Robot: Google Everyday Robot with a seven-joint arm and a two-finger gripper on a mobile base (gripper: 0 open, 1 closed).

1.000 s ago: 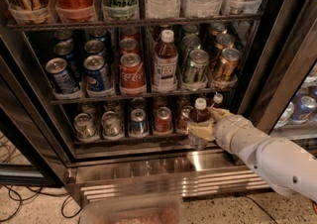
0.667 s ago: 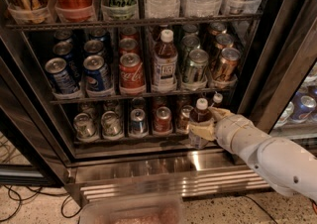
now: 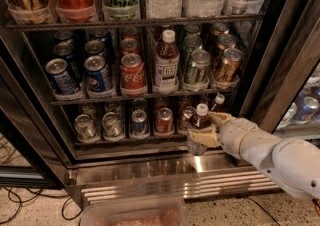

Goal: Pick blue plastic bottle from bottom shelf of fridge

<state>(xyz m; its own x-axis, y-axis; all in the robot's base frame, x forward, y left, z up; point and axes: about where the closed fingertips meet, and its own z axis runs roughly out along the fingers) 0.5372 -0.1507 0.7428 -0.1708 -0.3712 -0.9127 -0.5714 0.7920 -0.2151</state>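
- One small clear plastic bottle [image 3: 200,121], white-capped and holding a dark drink, is held in the air just in front of the right front edge of the dark wire bottom shelf [image 3: 125,142]. Its long axis is vertical, cap up.
- A second small white-capped bottle [image 3: 218,101] stands behind it.
- Five short metal cans [image 3: 138,122] line that shelf's front.
- One cream two-finger gripper [image 3: 205,132] clasps the first bottle's body.

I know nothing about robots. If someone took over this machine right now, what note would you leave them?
Claw: at the front right of the bottom shelf, shut on the bottle.
Bottle: upright in the air just in front of the shelf's front edge, right of the mini cans, not yet out of the fridge.
Done: reach and grasp.
Left: probably draw it straight out, minding the second bottle close behind.
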